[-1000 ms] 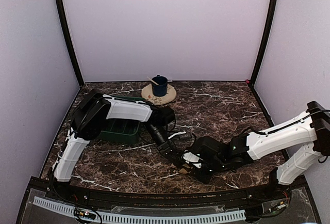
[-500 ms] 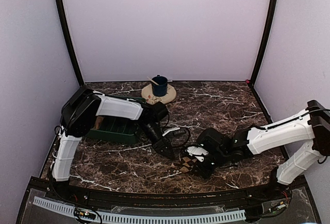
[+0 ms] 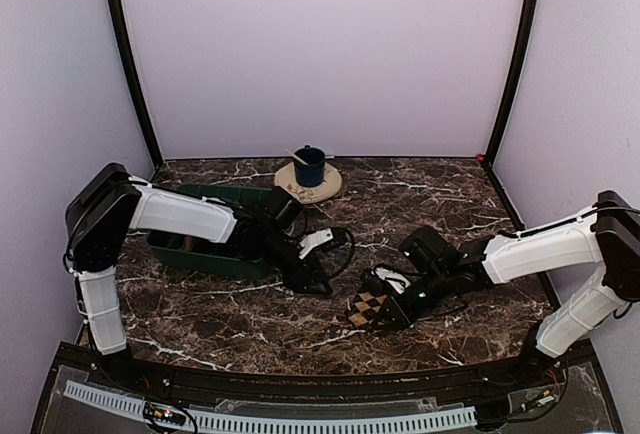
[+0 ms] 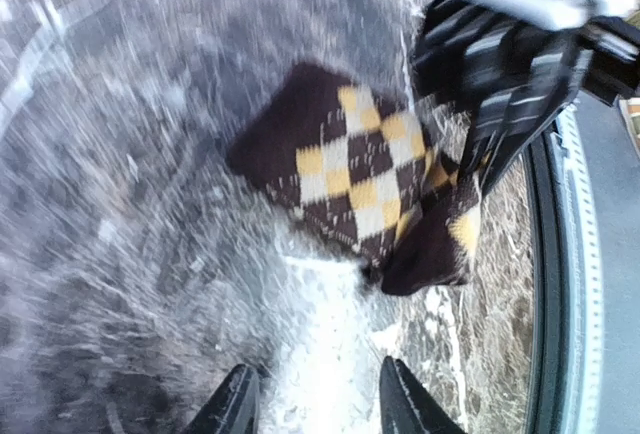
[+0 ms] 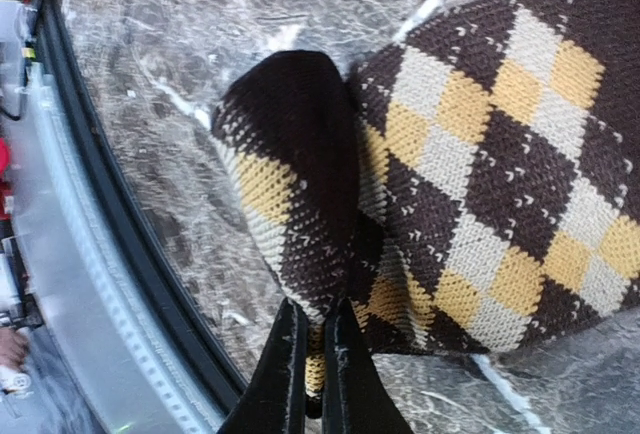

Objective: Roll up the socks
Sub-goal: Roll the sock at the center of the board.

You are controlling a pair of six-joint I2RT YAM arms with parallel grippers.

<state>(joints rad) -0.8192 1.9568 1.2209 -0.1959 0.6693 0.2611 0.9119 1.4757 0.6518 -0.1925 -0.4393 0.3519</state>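
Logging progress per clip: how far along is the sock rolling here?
Not done yet: the checkered sock still lies mostly flat on the table. In hand: the right gripper pinches its edge; the left gripper is open, empty. Left: rolling up the rest of the sock, then releasing it; only this sock shows clearly.

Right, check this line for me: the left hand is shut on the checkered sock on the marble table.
Wrong hand. It is the right hand that is shut on the checkered sock on the marble table; the right wrist view shows its fingers pinched on the knit. The left hand is open and off the sock.
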